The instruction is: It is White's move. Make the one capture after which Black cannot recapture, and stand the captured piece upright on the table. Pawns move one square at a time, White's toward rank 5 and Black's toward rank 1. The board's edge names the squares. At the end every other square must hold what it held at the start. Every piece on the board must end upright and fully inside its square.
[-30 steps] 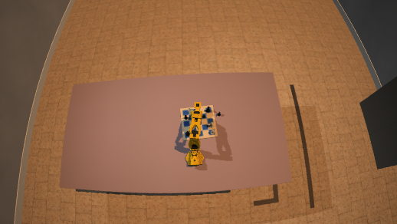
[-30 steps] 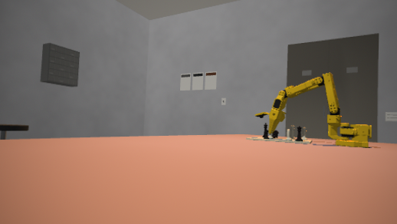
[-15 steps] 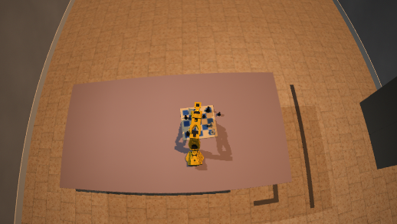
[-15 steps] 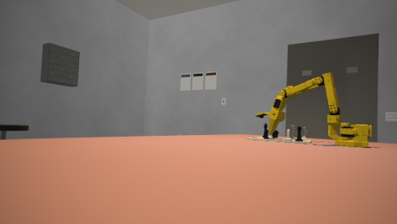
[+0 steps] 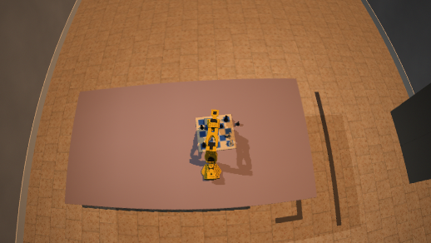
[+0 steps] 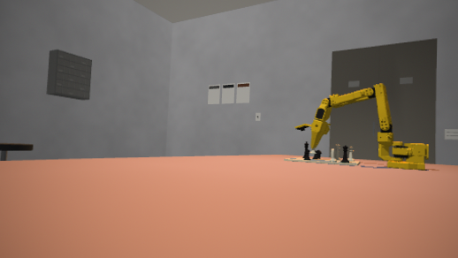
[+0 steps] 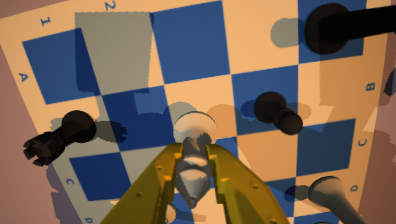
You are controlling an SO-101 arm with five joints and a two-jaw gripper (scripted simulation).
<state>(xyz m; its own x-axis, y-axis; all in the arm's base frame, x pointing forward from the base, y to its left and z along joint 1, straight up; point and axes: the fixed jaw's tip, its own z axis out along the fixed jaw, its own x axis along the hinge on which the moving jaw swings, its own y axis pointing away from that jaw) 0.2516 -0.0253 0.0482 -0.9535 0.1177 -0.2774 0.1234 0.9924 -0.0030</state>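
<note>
The blue and tan chessboard [image 5: 219,132] lies on the table in front of the arm's base. In the wrist view my gripper [image 7: 194,172] is shut on a white piece [image 7: 194,150], gripping its upper body, with its round base toward the board. The piece hangs over the middle of the board, seemingly a little above it. A black pawn [image 7: 277,112] stands one square to the right. A black rook [image 7: 55,137] stands at the left edge, and a large black piece [image 7: 330,27] at the top right. In the side view the gripper [image 6: 315,147] points down among the pieces.
Another white piece [image 7: 330,192] stands at the lower right of the board. A black piece [image 5: 238,123] stands on the table just off the board's right side. The arm's base [image 5: 211,171] sits on the near side of the board.
</note>
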